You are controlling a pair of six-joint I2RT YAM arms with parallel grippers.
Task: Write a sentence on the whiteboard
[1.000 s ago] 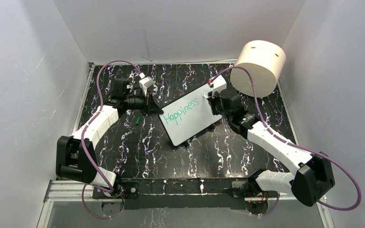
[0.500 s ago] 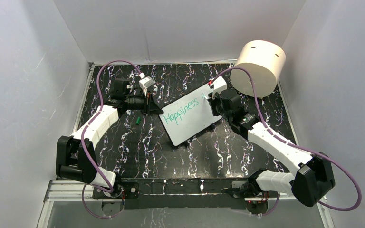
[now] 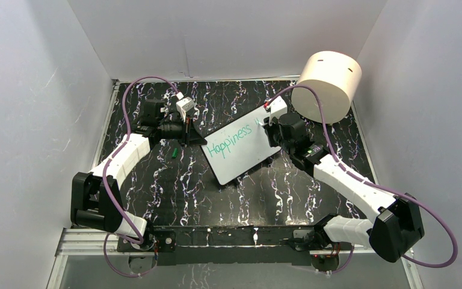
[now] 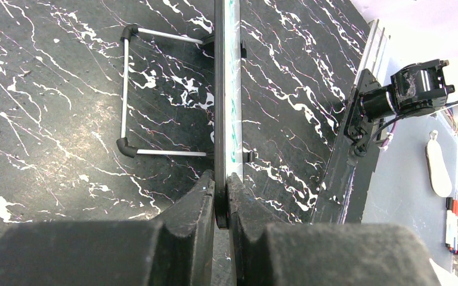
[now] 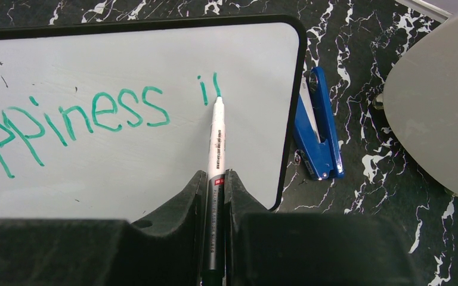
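Observation:
The whiteboard [image 3: 243,159] sits tilted mid-table, propped on a wire stand [image 4: 125,95]. My left gripper [image 3: 200,139] is shut on its left edge; the left wrist view shows the board edge-on [image 4: 220,89] pinched between the jaws [image 4: 220,179]. The sentence [image 5: 95,113] reads "Happiness" in teal, followed by two short strokes. My right gripper [image 5: 216,174] is shut on a white marker [image 5: 216,137]. The marker's teal tip touches the board [image 5: 125,161] at the foot of the second stroke. In the top view the right gripper [image 3: 269,127] is over the board's upper right corner.
A big cream cylinder [image 3: 329,84] stands at the back right, close to the right arm. A blue stapler [image 5: 319,131] lies just off the board's right edge. A small green cap [image 3: 173,152] lies on the black marbled table [image 3: 186,180] left of the board. White walls enclose three sides.
A second short teal stroke has appeared to the right of "Happiness". The right gripper with the marker has shifted slightly. The left arm has not moved.

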